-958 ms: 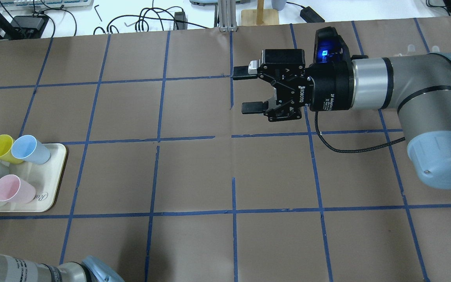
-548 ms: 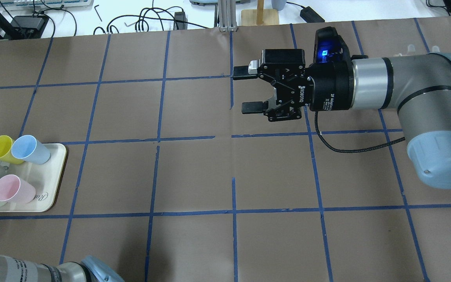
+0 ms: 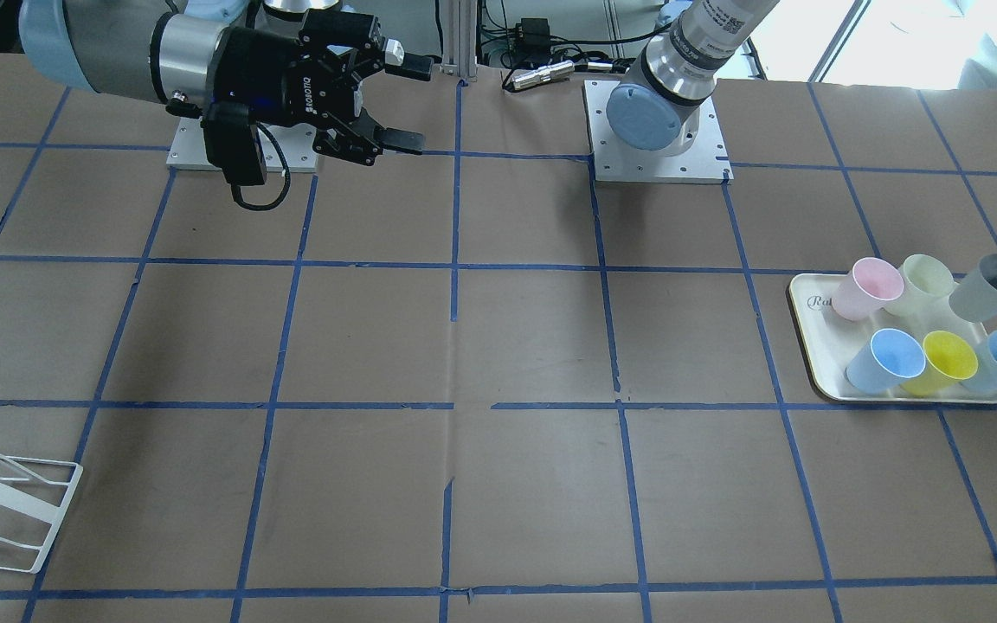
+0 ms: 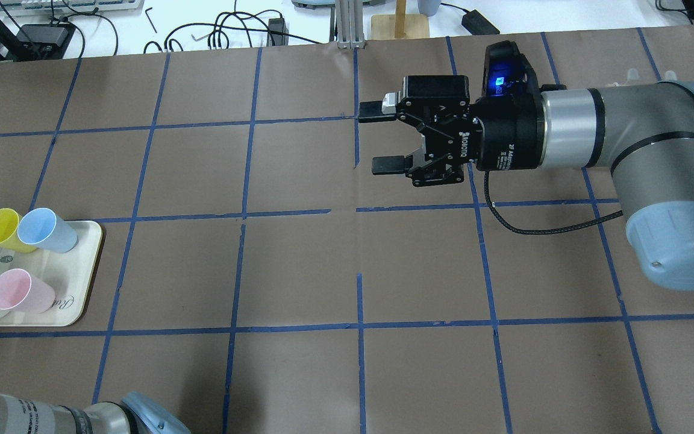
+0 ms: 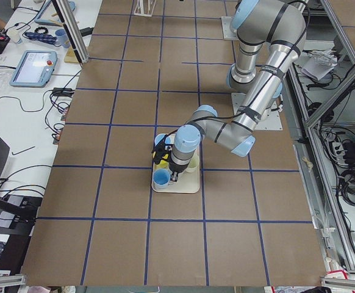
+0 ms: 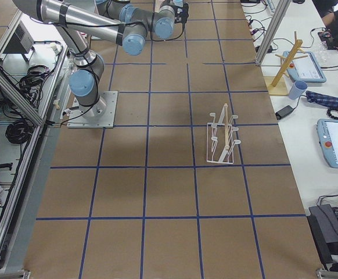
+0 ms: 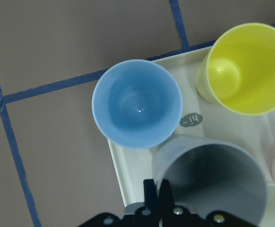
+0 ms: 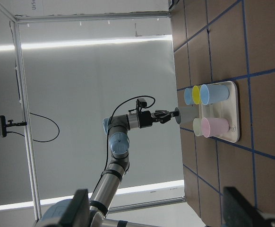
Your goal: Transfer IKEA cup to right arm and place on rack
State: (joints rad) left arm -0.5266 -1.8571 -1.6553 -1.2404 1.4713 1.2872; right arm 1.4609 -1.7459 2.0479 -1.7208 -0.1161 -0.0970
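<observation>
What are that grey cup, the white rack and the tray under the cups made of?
The grey cup is probably plastic: matte, with a thin even wall. The rack looks like white-coated metal wire, thin stiff rods. The tray is cream, smooth and slightly glossy; plastic or melamine, can't tell.

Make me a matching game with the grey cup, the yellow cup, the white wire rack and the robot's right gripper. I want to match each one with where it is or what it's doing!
Things
1. grey plastic cup
2. yellow plastic cup
3. white wire rack
4. black right gripper

Places or states
A. open, nothing between its fingers
B. on the cream tray, between two blue cups
C. pinched at the rim by the left gripper
D. on the brown table, far from the tray

Pairs: 1-C, 2-B, 3-D, 4-A
</observation>
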